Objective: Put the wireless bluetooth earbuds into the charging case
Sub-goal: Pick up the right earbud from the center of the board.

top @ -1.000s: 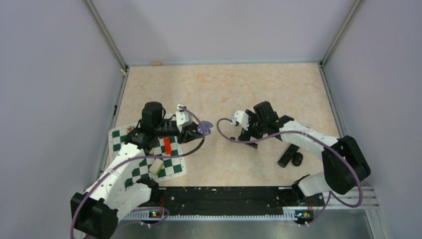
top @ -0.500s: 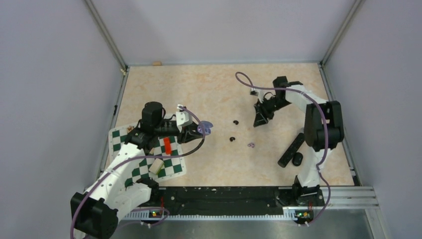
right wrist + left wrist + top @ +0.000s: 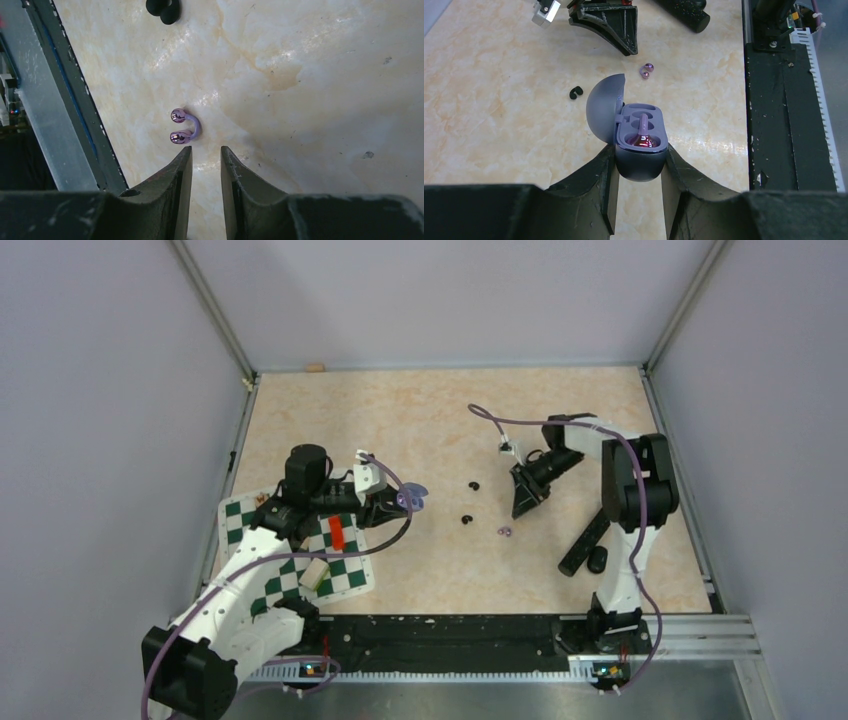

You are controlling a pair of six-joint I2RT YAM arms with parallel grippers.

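Note:
My left gripper point(image 3: 640, 150) is shut on the charging case point(image 3: 640, 167), a bluish-grey oval held above the table point(image 3: 440, 420) with its lid point(image 3: 603, 107) swung open to the back. A glossy purple piece point(image 3: 644, 134) lies in the case's translucent well. One lilac earbud point(image 3: 184, 126), a small curved clip with two shiny beads, lies on the table; it also shows in the top view point(image 3: 505, 532). My right gripper point(image 3: 206, 148) hovers just short of this earbud, slightly to its right. The right jaws stand a narrow gap apart with nothing between them point(image 3: 522, 505).
Two small black curved bits point(image 3: 472, 485) point(image 3: 465, 519) lie mid-table. A long black cylinder point(image 3: 585, 540) and a black round piece point(image 3: 598, 560) lie near the right arm's base. A checkered mat point(image 3: 270, 575) under the left arm carries a red block point(image 3: 337, 532).
The right arm shifted a little and turned its gripper, uncovering the earbud and black bits. Its jaws narrowed from wide. The left arm and case stayed still.

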